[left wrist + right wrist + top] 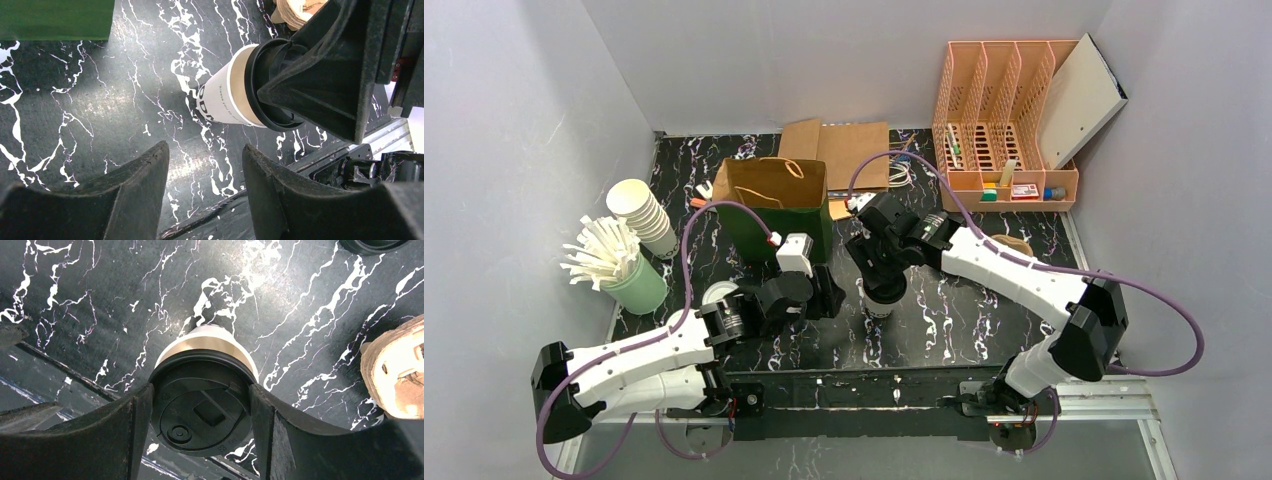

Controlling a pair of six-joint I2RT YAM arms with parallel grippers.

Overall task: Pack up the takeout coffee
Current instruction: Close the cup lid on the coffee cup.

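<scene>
I have the right gripper (pixel 200 392) clamped on the black lid (pixel 197 420) of the coffee cup (pixel 225 95), which stands near the green bag (pixel 774 220)'s front right corner. The left gripper (pixel 205 150) gapes empty beside it.

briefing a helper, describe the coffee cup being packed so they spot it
On the black marble table, look just right of the green paper bag, nearer the arms: a white paper cup stands there. Unlike the lidless stacked cups at the left edge, it has a black lid tilted at its open rim, not yet on, held by the right gripper.
</scene>
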